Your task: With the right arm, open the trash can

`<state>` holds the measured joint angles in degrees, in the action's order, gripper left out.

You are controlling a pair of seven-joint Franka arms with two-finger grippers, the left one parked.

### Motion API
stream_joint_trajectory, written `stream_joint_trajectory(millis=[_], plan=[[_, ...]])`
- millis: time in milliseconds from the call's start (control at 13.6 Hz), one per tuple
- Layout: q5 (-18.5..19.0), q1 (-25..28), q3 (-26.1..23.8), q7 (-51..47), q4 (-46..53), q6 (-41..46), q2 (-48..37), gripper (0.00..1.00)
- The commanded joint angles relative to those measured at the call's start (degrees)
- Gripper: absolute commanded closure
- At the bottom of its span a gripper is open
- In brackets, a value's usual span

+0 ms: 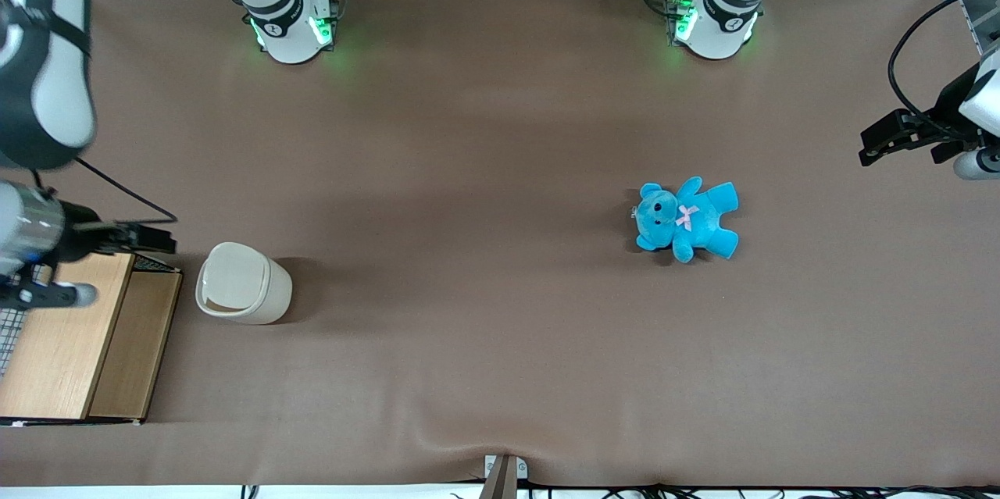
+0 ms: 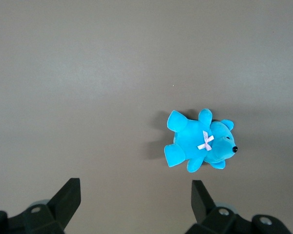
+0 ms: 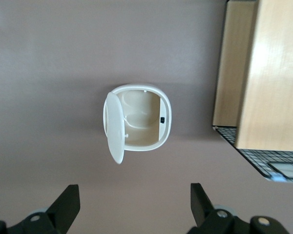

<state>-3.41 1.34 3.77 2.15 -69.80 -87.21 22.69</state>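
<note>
The cream-white trash can (image 1: 262, 292) stands on the brown table beside the wooden-topped crate. Its pale lid (image 3: 114, 127) is swung up on edge, and the hollow inside of the trash can (image 3: 145, 117) shows in the right wrist view. My right arm's gripper (image 1: 152, 238) hangs high over bare table beside the crate, a little farther from the front camera than the can and apart from it. In the right wrist view the gripper (image 3: 134, 191) is open, its fingers wide apart with only bare table between them.
A wire crate with a wooden top (image 1: 70, 335) sits at the working arm's end of the table, close to the can; the crate (image 3: 268, 73) also shows from the wrist. A blue teddy bear (image 1: 687, 218) lies toward the parked arm's end.
</note>
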Motion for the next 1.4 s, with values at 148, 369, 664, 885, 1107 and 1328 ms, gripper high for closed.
stream_joint_trajectory(millis=[148, 369, 664, 885, 1107, 1328], plan=[[-0.5, -1.6, -0.2, -0.1, -2.0, 4.9, -8.5, 0.0], [-0.5, -1.9, 0.0, -0.1, -9.5, 4.8, -15.2, 0.0], [-0.1, -2.8, 0.0, 0.0, -16.2, 3.3, -20.7, 0.0], [-0.1, -3.3, -0.1, 0.1, -16.3, 4.1, -21.5, 0.0], [0.9, -3.3, -0.1, 0.1, -16.4, 3.7, -21.9, 0.0], [3.0, -3.3, -0.2, 0.0, -16.0, 3.8, -21.7, 0.0]])
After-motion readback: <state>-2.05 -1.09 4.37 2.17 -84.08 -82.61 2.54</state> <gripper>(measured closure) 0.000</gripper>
